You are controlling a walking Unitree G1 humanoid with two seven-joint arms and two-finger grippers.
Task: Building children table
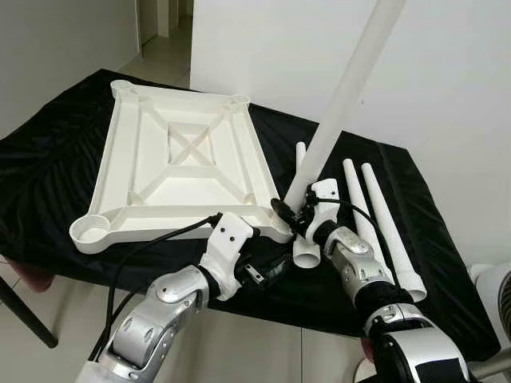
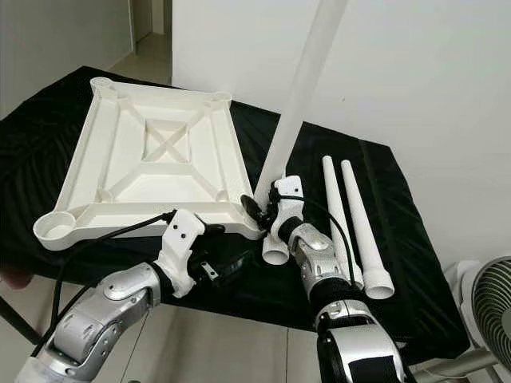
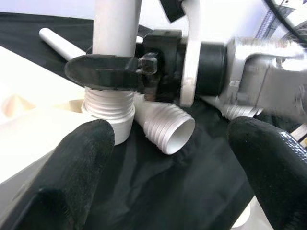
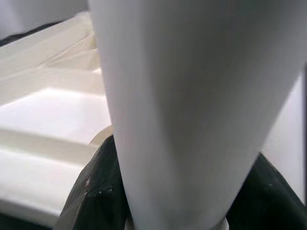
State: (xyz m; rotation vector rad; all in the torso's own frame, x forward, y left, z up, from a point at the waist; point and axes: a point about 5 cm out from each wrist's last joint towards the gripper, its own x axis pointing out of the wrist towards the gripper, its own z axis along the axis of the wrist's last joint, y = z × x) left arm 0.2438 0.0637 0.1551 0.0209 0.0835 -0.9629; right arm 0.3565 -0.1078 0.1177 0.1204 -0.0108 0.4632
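The white plastic tabletop (image 1: 180, 159) lies upside down on a black cloth (image 1: 48, 159). A long white leg (image 1: 343, 96) rises tilted from the tabletop's near right corner, its threaded end (image 3: 108, 103) sitting in the socket. My right gripper (image 1: 289, 211) is shut on this leg just above the thread. My left gripper (image 1: 267, 271) is open, low in front of that corner, with its fingers (image 3: 62, 177) apart and touching nothing. In the right wrist view the leg (image 4: 192, 96) sits between the black fingers (image 4: 91, 196).
Three loose legs lie on the cloth to the right: one (image 1: 306, 251) with its threaded end beside the corner, two more (image 1: 383, 231) farther right. A fan (image 2: 487, 307) stands at the right, past the cloth's edge. A white wall (image 1: 447, 80) rises behind.
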